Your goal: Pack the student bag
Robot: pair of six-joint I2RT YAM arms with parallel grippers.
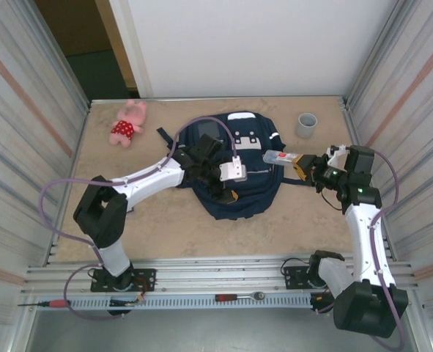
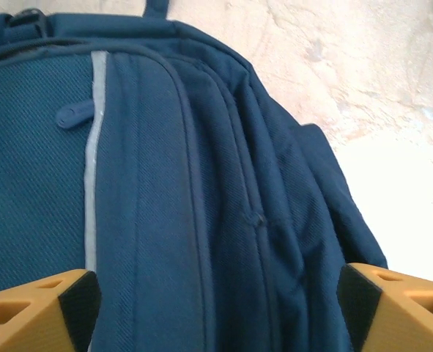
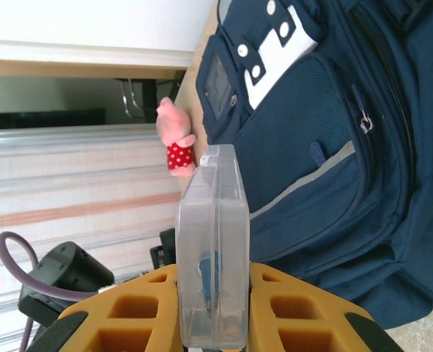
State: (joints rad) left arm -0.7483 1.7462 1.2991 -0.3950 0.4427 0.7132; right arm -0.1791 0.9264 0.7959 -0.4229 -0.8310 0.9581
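Left tool (image 2: 216, 301): jaws stood wide apart, gripping nothing, over bag's front by a zip; contact with fabric unclear.
Right tool (image 3: 212, 290): clamped on a clear case (image 3: 210, 242), which stuck out toward bag's right edge.
Bag (image 1: 260, 185): navy, lay flat mid-surface (image 1: 165, 227), front up, between the arms.
Toy (image 1: 128, 125): pink plush, far left, apart from bag.
Cup (image 1: 306, 125): grey, upright, far right.

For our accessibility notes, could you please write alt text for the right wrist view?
The right claw grips a clear plastic case between its orange fingers. Beyond it lies the navy student bag, with a pink plush toy farther off.
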